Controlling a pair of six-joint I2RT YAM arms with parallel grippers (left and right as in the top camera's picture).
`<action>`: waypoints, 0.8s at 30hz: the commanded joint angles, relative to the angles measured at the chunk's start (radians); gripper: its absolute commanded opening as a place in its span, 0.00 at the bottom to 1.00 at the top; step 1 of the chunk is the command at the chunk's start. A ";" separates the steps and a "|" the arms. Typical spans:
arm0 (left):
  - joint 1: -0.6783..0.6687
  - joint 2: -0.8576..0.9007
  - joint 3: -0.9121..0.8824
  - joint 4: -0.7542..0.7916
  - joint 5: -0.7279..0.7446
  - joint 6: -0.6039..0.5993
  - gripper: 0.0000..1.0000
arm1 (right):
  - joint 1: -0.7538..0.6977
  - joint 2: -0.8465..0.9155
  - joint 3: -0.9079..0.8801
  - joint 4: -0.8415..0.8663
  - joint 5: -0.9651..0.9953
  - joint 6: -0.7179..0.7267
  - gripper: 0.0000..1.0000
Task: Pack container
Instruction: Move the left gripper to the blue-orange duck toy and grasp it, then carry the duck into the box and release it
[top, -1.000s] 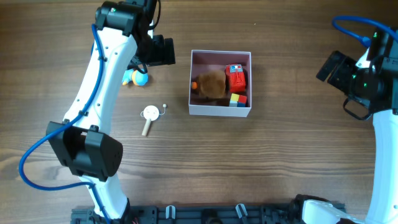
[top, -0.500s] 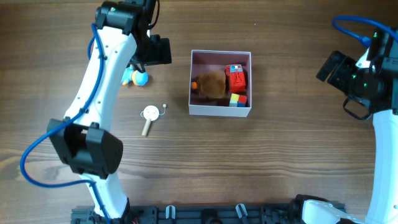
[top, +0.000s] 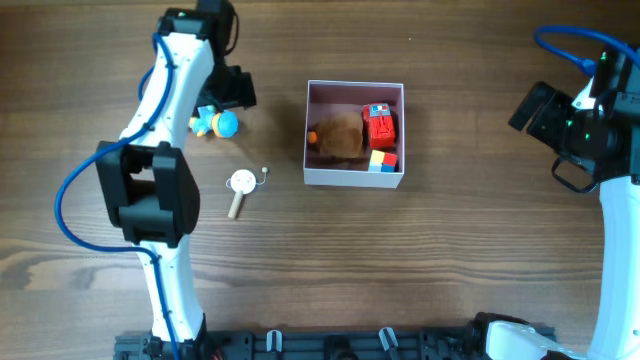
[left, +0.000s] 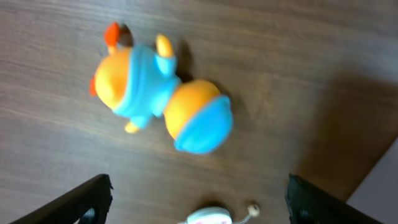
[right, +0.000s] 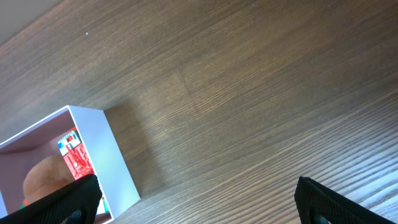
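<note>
The container (top: 354, 177) is a square white box with a pinkish inside, at the table's middle. It holds a brown plush toy (top: 340, 135), a red toy (top: 380, 126) and a coloured cube (top: 381, 160). It also shows in the right wrist view (right: 115, 158). An orange and blue duck toy (top: 217, 123) lies left of the box and shows in the upper left of the left wrist view (left: 161, 102). A small white rattle toy (top: 241, 185) lies below it, and its top shows in the left wrist view (left: 210, 217). My left gripper (left: 198, 199) is open and empty above the duck. My right gripper (right: 199, 199) is open and empty, far right of the box.
The wooden table (top: 450, 250) runs all round the box. My left arm (top: 165, 150) stretches from the front edge up the left side. My right arm (top: 600, 150) stands at the right edge.
My left gripper has swung left, away from the box, and now hangs over the duck toy. The right arm has not moved.
</note>
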 joint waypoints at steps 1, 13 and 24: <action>0.026 0.048 -0.001 0.022 0.045 0.017 0.87 | -0.002 0.006 0.005 0.001 -0.011 -0.005 1.00; -0.021 0.147 -0.001 0.081 -0.001 0.072 0.79 | -0.002 0.006 0.005 0.001 -0.011 -0.005 1.00; -0.011 0.237 -0.001 0.084 -0.013 0.072 0.55 | -0.002 0.006 0.005 0.001 -0.011 -0.005 1.00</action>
